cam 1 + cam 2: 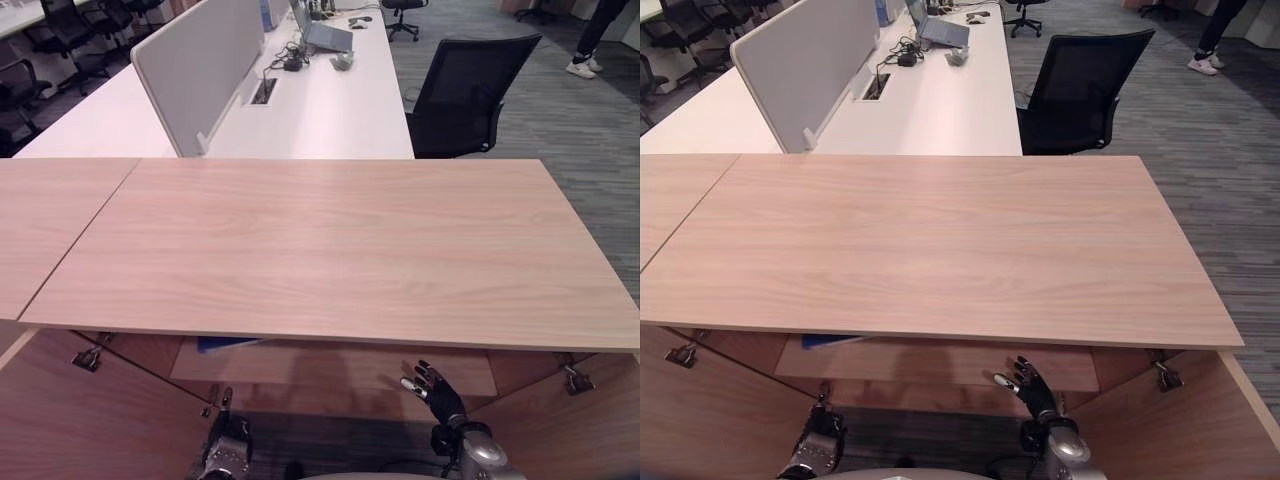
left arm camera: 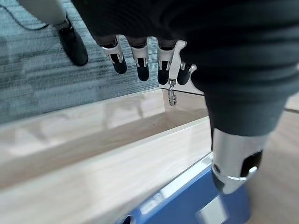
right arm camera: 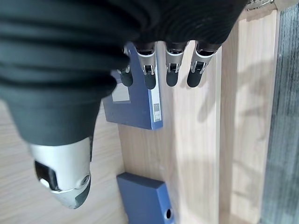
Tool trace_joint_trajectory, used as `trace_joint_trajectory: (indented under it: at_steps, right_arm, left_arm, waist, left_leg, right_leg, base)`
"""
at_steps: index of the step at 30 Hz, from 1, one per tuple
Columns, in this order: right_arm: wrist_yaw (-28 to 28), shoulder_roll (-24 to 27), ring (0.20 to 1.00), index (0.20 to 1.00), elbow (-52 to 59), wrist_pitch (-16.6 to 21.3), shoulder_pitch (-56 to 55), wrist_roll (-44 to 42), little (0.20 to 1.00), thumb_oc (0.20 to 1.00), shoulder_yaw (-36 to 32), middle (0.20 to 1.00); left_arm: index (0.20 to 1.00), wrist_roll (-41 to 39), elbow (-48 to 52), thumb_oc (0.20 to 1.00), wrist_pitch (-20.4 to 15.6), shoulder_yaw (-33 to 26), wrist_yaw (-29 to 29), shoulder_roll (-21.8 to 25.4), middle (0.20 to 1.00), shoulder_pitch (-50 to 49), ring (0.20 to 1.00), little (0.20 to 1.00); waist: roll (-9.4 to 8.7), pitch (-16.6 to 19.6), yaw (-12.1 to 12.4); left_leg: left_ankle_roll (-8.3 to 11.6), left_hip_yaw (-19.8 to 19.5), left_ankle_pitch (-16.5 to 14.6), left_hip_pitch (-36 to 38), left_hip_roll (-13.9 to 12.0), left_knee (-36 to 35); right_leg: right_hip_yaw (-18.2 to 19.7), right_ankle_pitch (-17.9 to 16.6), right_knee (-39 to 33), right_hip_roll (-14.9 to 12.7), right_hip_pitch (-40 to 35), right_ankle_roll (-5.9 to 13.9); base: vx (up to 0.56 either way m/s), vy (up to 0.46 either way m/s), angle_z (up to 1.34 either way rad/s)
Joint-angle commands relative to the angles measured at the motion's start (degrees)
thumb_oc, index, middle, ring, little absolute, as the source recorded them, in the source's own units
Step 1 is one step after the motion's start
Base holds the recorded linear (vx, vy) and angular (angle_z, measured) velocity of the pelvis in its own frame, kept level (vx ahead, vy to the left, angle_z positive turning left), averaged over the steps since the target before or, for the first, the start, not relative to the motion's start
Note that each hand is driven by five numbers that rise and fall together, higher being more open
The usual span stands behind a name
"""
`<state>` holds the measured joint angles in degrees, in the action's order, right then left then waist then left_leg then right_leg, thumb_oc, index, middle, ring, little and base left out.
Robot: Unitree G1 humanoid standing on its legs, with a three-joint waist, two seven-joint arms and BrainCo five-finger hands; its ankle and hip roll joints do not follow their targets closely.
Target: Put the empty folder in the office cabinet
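A blue folder (image 3: pixel 133 105) with a pale spine label lies flat on the cabinet shelf (image 3: pixel 196 140), just past the right hand (image 1: pixel 432 388), whose fingers hang relaxed and apart, holding nothing. The left hand (image 2: pixel 140 56) is likewise slack. Above, a wooden cabinet top (image 1: pixel 330 240); beyond, white desks (image 1: pixel 330 110) and a black chair (image 1: pixel 465 90).

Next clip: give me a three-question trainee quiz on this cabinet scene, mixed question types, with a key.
1. True or false: the right hand is curled round a blue folder.
2. Multiple choice: where do the blue folders lie? A) on the cabinet top B) on a shelf inside the open cabinet C) on the white desk
3. Fill in: behind the cabinet, at the white desk, stands a black ____.

Key
1. False: its fingers are straight and hold nothing.
2. B. The right wrist view shows two there; the left wrist view shows one past the left hand.
3. chair
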<state>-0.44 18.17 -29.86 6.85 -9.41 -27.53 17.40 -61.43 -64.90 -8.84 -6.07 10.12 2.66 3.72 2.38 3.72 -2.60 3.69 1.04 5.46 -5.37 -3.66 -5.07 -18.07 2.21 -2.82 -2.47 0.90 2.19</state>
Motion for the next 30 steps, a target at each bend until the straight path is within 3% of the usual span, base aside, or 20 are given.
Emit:
trace_joint_trajectory:
  at_steps: [1,10,13,14,15,18,19,20,21,24,30]
  right_arm:
    - [0.2,-1.4,1.000,1.000,-0.1,2.0,1.6,1.4,1.000,1.000,-0.9,1.000]
    - [-0.1,-1.5,1.000,1.000,-2.9,2.9,2.6,2.3,1.000,1.000,-1.9,1.000]
    - [-0.3,-1.3,1.000,1.000,-3.9,4.1,2.8,2.3,1.000,1.000,-2.8,1.000]
    - [-0.5,-1.2,1.000,1.000,-4.3,5.1,3.1,2.1,1.000,1.000,-3.7,1.000]
    - [-0.5,-1.2,1.000,1.000,-4.4,5.1,3.1,2.2,1.000,1.000,-3.7,1.000]
    - [-0.7,-0.7,1.000,1.000,-4.9,6.9,2.7,2.3,1.000,1.000,-4.9,1.000]
    - [-0.7,-0.5,1.000,1.000,-5.2,7.8,2.5,2.5,1.000,1.000,-5.5,1.000]
    - [-0.7,-0.5,1.000,1.000,-5.2,7.8,2.5,2.5,1.000,1.000,-5.5,1.000]
    - [-0.4,-0.3,1.000,1.000,-5.1,8.2,2.1,2.6,1.000,1.000,-5.8,1.000]
    - [0.1,0.1,1.000,1.000,-4.9,8.9,1.4,2.2,1.000,1.000,-5.9,1.000]
    - [0.8,0.9,1.000,1.000,-2.5,9.8,0.2,1.2,1.000,1.000,-5.6,1.000]
  left_arm:
    - [1.000,4.6,-2.3,1.000,-0.1,0.7,-1.7,1.5,1.000,1.9,1.000,1.000]
    - [1.000,18.3,0.8,1.000,-0.7,7.6,-2.9,3.4,1.000,-3.0,1.000,1.000]
    - [1.000,31.1,2.8,1.000,-2.2,11.9,-1.6,6.2,1.000,-4.1,1.000,1.000]
    - [1.000,41.1,3.7,1.000,-2.9,14.5,0.3,8.6,1.000,-4.3,1.000,1.000]
    - [1.000,41.2,3.8,1.000,-2.9,14.6,0.4,8.6,1.000,-4.3,1.000,1.000]
    - [1.000,55.5,6.3,1.000,-3.4,17.3,4.1,12.8,1.000,-4.6,1.000,1.000]
    - [0.200,61.6,7.4,0.200,-3.6,17.6,5.4,15.3,0.200,-4.8,0.200,0.200]
    - [0.200,61.7,7.4,0.200,-3.6,17.6,5.5,15.3,0.200,-4.9,0.200,0.200]
    - [0.200,67.5,8.8,0.200,-3.9,18.5,6.6,17.9,0.200,-4.8,0.200,0.200]
    - [0.200,75.0,10.5,0.200,-3.6,19.2,9.2,21.4,0.200,-4.2,0.200,0.200]
    - [0.200,83.1,12.4,0.200,-2.6,19.3,12.4,26.0,0.200,-2.7,0.200,0.200]
  waist:
    - [-2.61,0.1,0.9]
    - [-2.18,-0.1,2.2]
    - [-2.13,-0.2,2.7]
    - [-2.04,-0.3,2.9]
    - [-2.07,-0.4,3.0]
    - [-1.96,-0.4,3.4]
    - [-1.77,-0.3,3.6]
    - [-1.80,-0.3,3.7]
    - [-1.80,-0.3,3.7]
    - [-1.91,-0.5,3.8]
    - [-2.45,-1.1,3.3]
  left_leg:
    - [0.50,-1.8,-0.2,0.8,1.7,0.1]
    - [0.14,-2.5,-0.4,2.3,1.8,0.1]
    - [0.06,-2.8,-0.6,2.9,1.9,0.1]
    - [0.02,-2.8,-0.7,3.1,1.8,0.1]
    - [0.03,-2.8,-0.7,3.1,1.8,0.1]
    - [0.03,-2.9,-0.9,3.4,1.9,0.1]
    - [0.15,-2.6,-1.1,3.5,1.9,0.1]
    - [0.16,-2.6,-1.1,3.5,1.8,0.1]
    - [0.20,-2.5,-1.3,3.4,1.9,0.1]
    - [0.22,-2.6,-1.6,3.6,1.9,0.1]
    - [0.29,-3.0,-2.0,3.3,1.7,0.1]
  right_leg:
    - [6.0,-4.3,-0.1,-1.7,1.2,4.59]
    - [5.5,-3.6,0.2,-1.9,-0.5,4.47]
    - [5.3,-3.5,0.2,-2.0,-1.1,4.48]
    - [5.2,-3.4,0.2,-2.2,-1.4,4.59]
    - [5.2,-3.4,0.2,-2.2,-1.4,4.59]
    - [5.0,-3.4,0.0,-2.4,-1.9,4.81]
    - [5.1,-3.6,-0.7,-2.4,-2.0,5.01]
    - [5.1,-3.6,-0.7,-2.4,-2.0,5.01]
    - [5.1,-3.7,-1.0,-2.4,-1.9,5.10]
    - [5.1,-3.6,-0.9,-2.6,-2.0,5.15]
    - [4.8,-3.4,-1.1,-2.7,-1.8,5.25]
  base:
    - [0.00,0.000,0.00]
    - [-0.02,-0.002,0.00]
    - [-0.01,-0.001,0.01]
    - [-0.02,-0.001,0.04]
    - [-0.02,0.011,0.05]
    - [-0.01,0.015,0.10]
    - [-0.01,0.016,0.10]
    - [-0.02,0.027,0.06]
    - [0.00,0.000,0.00]
    - [0.00,0.000,0.00]
    - [0.00,0.000,0.00]
